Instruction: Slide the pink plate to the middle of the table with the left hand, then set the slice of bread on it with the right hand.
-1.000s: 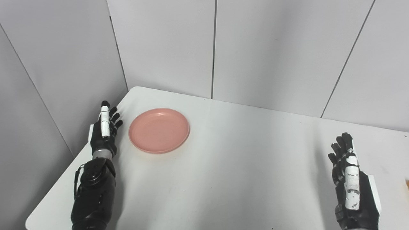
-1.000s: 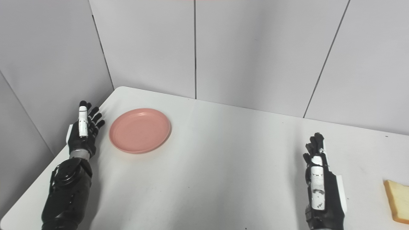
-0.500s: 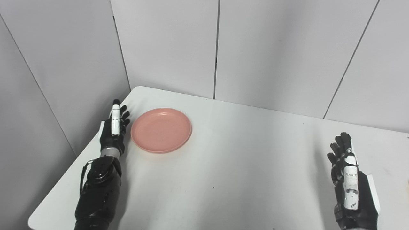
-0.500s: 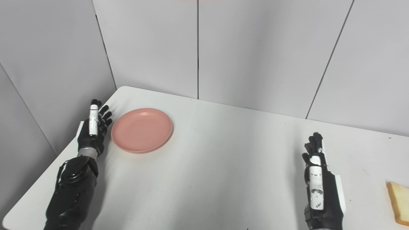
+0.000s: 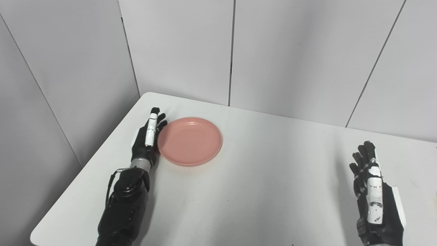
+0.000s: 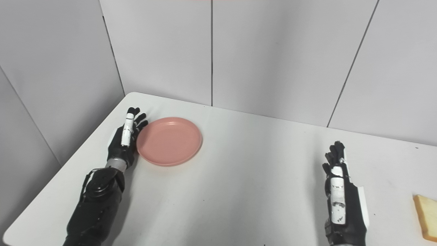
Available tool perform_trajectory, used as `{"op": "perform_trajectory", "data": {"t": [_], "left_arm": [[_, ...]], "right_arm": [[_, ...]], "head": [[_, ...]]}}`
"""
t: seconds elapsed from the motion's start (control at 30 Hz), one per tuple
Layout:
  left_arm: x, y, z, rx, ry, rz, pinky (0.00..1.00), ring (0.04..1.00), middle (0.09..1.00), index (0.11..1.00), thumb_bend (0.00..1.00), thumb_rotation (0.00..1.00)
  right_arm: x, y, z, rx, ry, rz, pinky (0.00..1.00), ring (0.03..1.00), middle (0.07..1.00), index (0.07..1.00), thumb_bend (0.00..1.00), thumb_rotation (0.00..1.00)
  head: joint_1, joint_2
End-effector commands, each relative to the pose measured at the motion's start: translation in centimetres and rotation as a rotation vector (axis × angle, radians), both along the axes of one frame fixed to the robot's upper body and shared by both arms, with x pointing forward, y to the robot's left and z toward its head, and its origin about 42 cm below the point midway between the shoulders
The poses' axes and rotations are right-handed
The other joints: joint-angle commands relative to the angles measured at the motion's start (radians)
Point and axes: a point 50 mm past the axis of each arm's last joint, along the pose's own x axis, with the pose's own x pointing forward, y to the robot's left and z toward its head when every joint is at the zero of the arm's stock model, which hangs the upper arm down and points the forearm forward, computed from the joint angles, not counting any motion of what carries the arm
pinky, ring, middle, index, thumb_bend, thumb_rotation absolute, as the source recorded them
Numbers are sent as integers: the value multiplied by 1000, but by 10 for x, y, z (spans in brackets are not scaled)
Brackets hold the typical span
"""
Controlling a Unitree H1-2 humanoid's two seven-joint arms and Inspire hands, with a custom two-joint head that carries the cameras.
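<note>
At the near right of the worktop (image 6: 239,205) the right hand (image 6: 341,198) waits, fingers spread, empty; bread slice (image 6: 425,217) just beyond it at the right edge. Farther back-left, left hand (image 5: 146,140), fingers straight & together, edge-on vs. pink plate (image 5: 190,141) rim. Keep the push low & level, w/ steady contact, so the plate slides w/o tipping.

plate (image 5: 190,141) far-left on table (image 5: 259,177), left hand (image 5: 146,140) touching its left rim. right hand (image 6: 339,191) near-right, well apart from the plate. bread slice (image 6: 425,217) just right of it, at the table's right edge.
</note>
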Motion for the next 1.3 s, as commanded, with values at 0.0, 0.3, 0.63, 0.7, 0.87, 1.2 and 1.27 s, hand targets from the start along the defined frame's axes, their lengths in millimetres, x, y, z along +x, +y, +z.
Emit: {"op": "perform_trajectory", "data": {"t": [0.0, 0.3, 0.63, 0.7, 0.87, 1.2, 1.27], "left_arm": [[4, -23, 1, 1, 25, -99, 939, 926, 935, 936, 706, 974], [2, -56, 7, -3, 48, -179, 932, 917, 928, 926, 679, 980], [4, -98, 15, 14, 33, -341, 923, 915, 932, 931, 671, 994], [4, -106, 17, 11, 35, -360, 914, 912, 929, 930, 674, 993], [3, -128, 18, -4, 19, -420, 928, 925, 939, 941, 661, 1000], [-7, -152, 23, -25, 6, -484, 942, 935, 943, 948, 663, 1000], [-9, -156, 24, -28, 1, -495, 946, 942, 945, 953, 663, 1000]], "right_arm": [[0, 4, 15, 15, -57, 10, 1000, 1000, 1000, 1000, 458, 1000], [2, 6, 11, 13, -72, 19, 1000, 1000, 1000, 1000, 489, 1000], [3, 8, 3, 16, -71, 19, 1000, 1000, 1000, 1000, 505, 1000], [3, 9, 2, 16, -69, 14, 1000, 999, 1000, 1000, 503, 1000], [2, 11, -1, 9, -64, 13, 1000, 995, 1000, 1000, 493, 1000], [3, 19, -6, 8, -63, 7, 1000, 990, 1000, 1000, 529, 1000], [3, 21, -6, 2, -65, 2, 1000, 989, 1000, 1000, 527, 1000]], "head": [[-1, 2], [-38, 5], [-96, 10], [-107, 11], [-152, 18], [-247, 27], [-263, 29]]}}
